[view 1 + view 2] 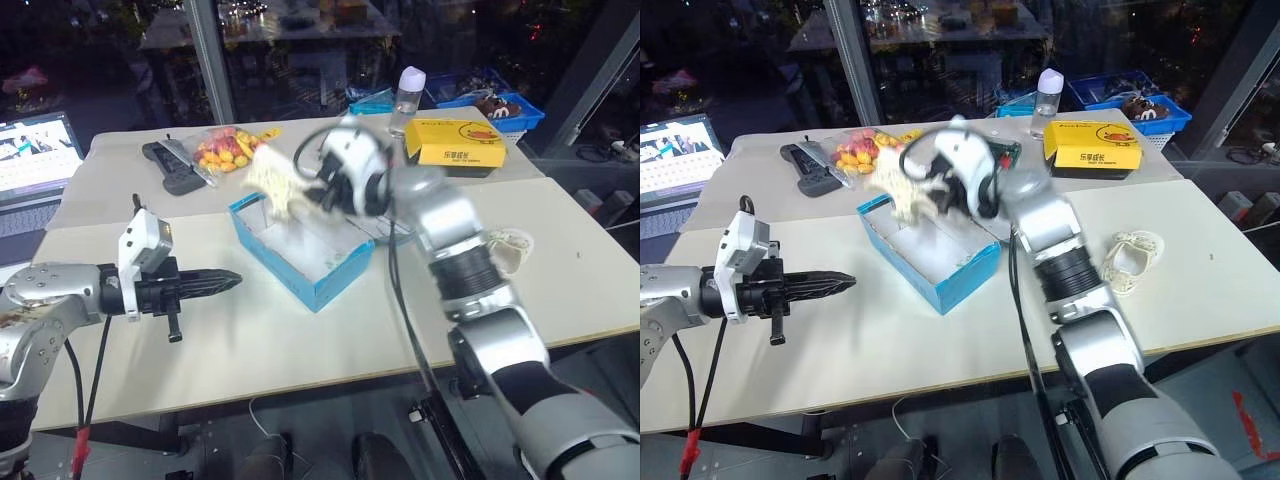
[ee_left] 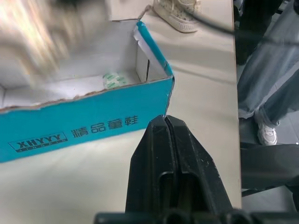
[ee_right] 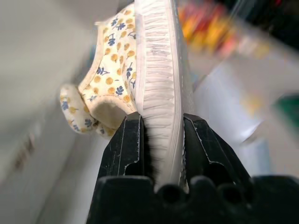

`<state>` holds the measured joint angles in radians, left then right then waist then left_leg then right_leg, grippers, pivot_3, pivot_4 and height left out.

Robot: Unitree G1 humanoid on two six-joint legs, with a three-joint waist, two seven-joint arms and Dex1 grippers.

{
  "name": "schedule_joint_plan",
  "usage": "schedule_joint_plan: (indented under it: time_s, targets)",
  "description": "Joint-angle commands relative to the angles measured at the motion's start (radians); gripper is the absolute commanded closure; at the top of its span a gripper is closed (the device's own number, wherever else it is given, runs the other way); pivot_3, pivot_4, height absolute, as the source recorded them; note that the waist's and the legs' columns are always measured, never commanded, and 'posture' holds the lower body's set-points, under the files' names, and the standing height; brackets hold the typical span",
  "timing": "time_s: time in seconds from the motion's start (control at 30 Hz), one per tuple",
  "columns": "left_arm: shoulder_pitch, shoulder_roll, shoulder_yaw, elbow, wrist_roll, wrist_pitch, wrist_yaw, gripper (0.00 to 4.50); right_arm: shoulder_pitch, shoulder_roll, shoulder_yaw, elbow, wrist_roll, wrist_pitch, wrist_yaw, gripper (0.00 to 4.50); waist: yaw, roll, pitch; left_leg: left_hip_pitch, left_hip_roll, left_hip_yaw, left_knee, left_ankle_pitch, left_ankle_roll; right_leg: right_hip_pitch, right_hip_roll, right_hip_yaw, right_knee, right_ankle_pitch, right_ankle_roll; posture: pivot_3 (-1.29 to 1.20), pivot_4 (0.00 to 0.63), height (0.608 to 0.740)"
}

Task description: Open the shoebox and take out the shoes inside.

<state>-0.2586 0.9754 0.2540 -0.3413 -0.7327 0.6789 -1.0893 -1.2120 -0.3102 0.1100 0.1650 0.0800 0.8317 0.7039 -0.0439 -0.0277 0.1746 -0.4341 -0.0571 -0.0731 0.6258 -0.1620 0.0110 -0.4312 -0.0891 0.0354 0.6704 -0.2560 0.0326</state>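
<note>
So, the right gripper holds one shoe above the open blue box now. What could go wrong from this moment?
1. The right gripper pinches the shoe only by the edge of its sole, so the shoe may slip or swing out.
2. The held shoe hangs just over the shoebox; it could catch the wall and drag the box.
3. The other shoe already lies on the table beside the right arm, which could knock it.

The small cream-white shoe (image 1: 275, 185) lifted over the bright blue cardboard shoebox (image 1: 300, 250) is motion-blurred — its trim unreadable; the laptop (image 1: 35, 150) is cut off at the frame edge.
</note>
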Motion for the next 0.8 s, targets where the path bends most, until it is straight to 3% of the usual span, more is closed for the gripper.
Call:
schedule_joint_plan:
  time_s: [0.03, 0.27, 0.43, 0.63, 0.8]
  targets:
    - [-0.008, 0.002, 0.014, -0.011, -0.005, -0.010, -0.001, 4.50, -0.023, -0.053, -0.198, -0.102, 0.056, 0.151, -0.111, 3.64, 0.001, 0.000, 0.000, 0.000, 0.000, 0.000, 0.000, -0.001, 0.000, 0.001, 0.000, 0.000, -0.002, 0.000, 0.000, 0.00, 0.150, 0.723]
    - [-0.014, -0.004, 0.002, -0.002, -0.001, -0.015, -0.006, 4.50, 0.023, -0.016, -0.756, -0.195, 0.090, 0.463, -0.473, 3.64, 0.026, 0.000, 0.000, 0.000, -0.001, 0.000, 0.000, -0.001, 0.001, 0.004, -0.002, -0.002, -0.006, 0.000, 0.000, 0.00, 0.150, 0.723]
    - [-0.044, -0.014, -0.035, 0.024, 0.012, -0.027, -0.026, 4.50, 0.035, 0.189, -1.064, -0.413, 0.074, 0.745, -0.587, 3.64, 0.004, 0.002, 0.000, 0.000, 0.000, 0.002, 0.000, -0.001, 0.002, 0.004, -0.002, 0.001, -0.005, 0.000, 0.000, 0.00, 0.150, 0.723]
    - [-0.075, -0.026, -0.069, 0.045, 0.023, -0.034, -0.044, 4.50, 0.062, 0.423, -1.301, -0.544, 0.100, 0.783, -0.672, 3.64, -0.012, 0.004, 0.001, 0.004, 0.000, 0.003, 0.000, -0.001, 0.002, 0.004, 0.000, 0.003, 0.001, 0.000, 0.000, 0.00, 0.150, 0.723]
    - [-0.084, -0.026, -0.075, 0.053, 0.028, -0.036, -0.052, 4.50, 0.139, 0.417, -1.407, -0.536, 0.060, 0.783, -0.722, 3.64, 0.006, 0.005, 0.002, 0.005, -0.001, 0.003, 0.001, -0.001, 0.002, 0.008, -0.001, 0.000, -0.001, 0.000, 0.001, 0.00, 0.150, 0.723]
